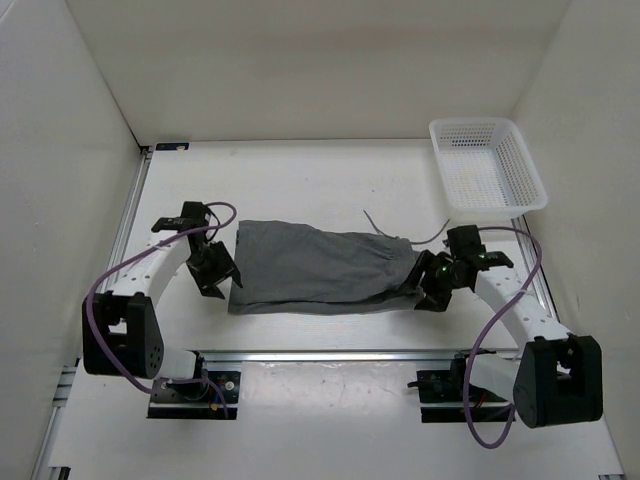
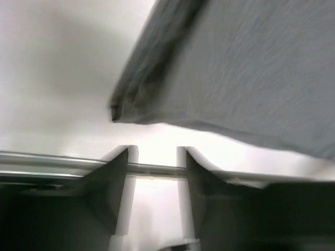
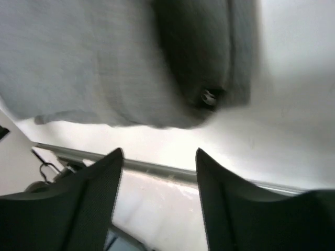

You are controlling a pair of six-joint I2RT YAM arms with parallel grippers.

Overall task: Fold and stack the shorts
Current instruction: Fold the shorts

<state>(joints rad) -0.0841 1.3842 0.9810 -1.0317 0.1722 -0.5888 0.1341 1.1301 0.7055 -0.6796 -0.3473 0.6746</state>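
Observation:
The grey shorts (image 1: 320, 265) lie folded lengthwise across the middle of the table, with the darker waistband at the right end and a drawstring trailing behind it. My left gripper (image 1: 222, 284) is open and empty, just off the shorts' left end. In the left wrist view the fabric corner (image 2: 225, 73) lies beyond my open fingers (image 2: 121, 183), apart from them. My right gripper (image 1: 428, 293) is open and empty at the waistband end. In the right wrist view the waistband with its eyelet (image 3: 209, 97) lies beyond my open fingers (image 3: 220, 193).
A white mesh basket (image 1: 487, 165) stands at the back right corner. Metal rails run along the table's near edge (image 1: 330, 352) and left side (image 1: 130, 210). White walls enclose the table on three sides.

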